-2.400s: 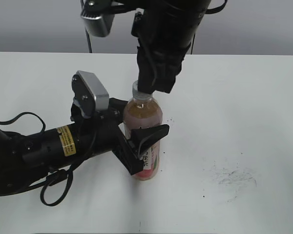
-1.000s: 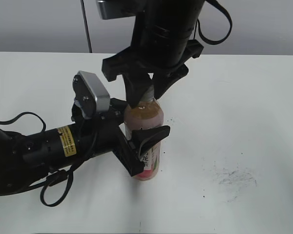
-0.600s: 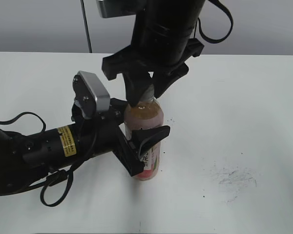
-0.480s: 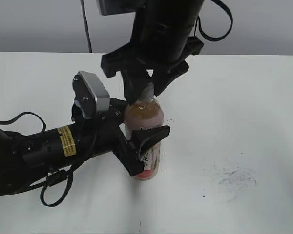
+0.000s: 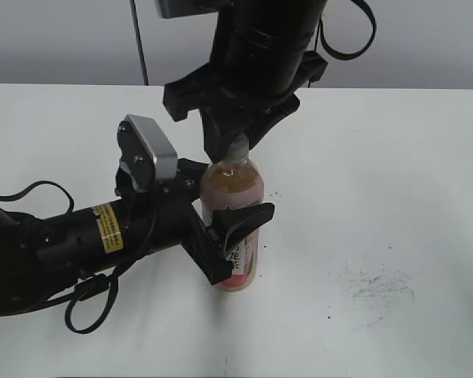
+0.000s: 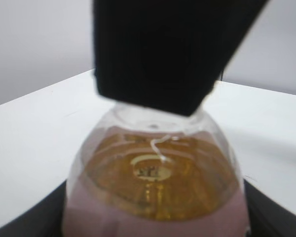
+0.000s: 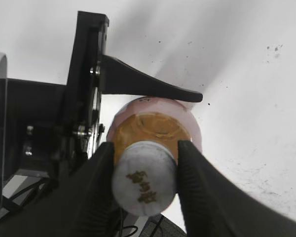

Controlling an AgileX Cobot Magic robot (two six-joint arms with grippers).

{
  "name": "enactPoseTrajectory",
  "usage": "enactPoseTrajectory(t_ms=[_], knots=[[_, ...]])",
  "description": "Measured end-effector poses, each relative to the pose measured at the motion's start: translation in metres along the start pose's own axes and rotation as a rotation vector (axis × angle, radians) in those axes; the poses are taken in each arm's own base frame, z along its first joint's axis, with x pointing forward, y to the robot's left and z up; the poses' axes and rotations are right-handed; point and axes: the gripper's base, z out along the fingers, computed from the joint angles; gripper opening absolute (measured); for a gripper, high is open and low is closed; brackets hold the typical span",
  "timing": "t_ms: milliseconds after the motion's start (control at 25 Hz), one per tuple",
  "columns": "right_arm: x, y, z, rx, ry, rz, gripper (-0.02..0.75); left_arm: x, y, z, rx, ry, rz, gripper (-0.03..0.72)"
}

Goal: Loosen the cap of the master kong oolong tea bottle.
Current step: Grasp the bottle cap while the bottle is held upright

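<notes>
Right gripper (image 7: 144, 170) pinching cap (image 7: 144, 177), bottle (image 5: 231, 228) clamped

A white worktop (image 5: 394, 173) fills the scene. Dark scuff marks (image 5: 378, 287) smudge its right side, below a grey wall (image 5: 55, 39).

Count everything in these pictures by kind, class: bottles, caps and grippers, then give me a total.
Bottles: 1, the master kong oolong tea bottle
Caps: 1, the cap
Grippers: 2, the left gripper shut around the bottle's body and the right gripper closed on the cap
Total: 4
</notes>
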Motion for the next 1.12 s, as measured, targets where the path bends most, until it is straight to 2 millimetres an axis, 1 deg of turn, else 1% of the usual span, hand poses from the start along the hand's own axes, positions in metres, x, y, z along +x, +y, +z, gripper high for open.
enactPoseTrajectory(t_ms=[80, 200, 320, 600, 1120], knots=[[0.0, 0.0, -0.0003, 0.0, -0.001, -0.017, 0.293, 0.0, 0.0, 0.0, 0.0, 0.0, 0.0, 0.445], [0.0, 0.0, -0.0003, 0.0, -0.001, -0.051, 0.292, 0.0, 0.0, 0.0, 0.0, 0.0, 0.0, 0.445], [0.0, 0.0001, -0.0003, -0.001, -0.001, -0.125, 0.29, 0.0, 0.0, 0.0, 0.0, 0.0, 0.0, 0.445], [-0.0006, 0.0012, -0.0004, -0.011, -0.01, -0.487, 0.281, 0.0, 0.0, 0.0, 0.0, 0.0, 0.003, 0.445], [0.0001, 0.0016, -0.0014, -0.013, -0.011, -0.985, 0.281, 0.0, 0.0, 0.0, 0.0, 0.0, 0.003, 0.445]])
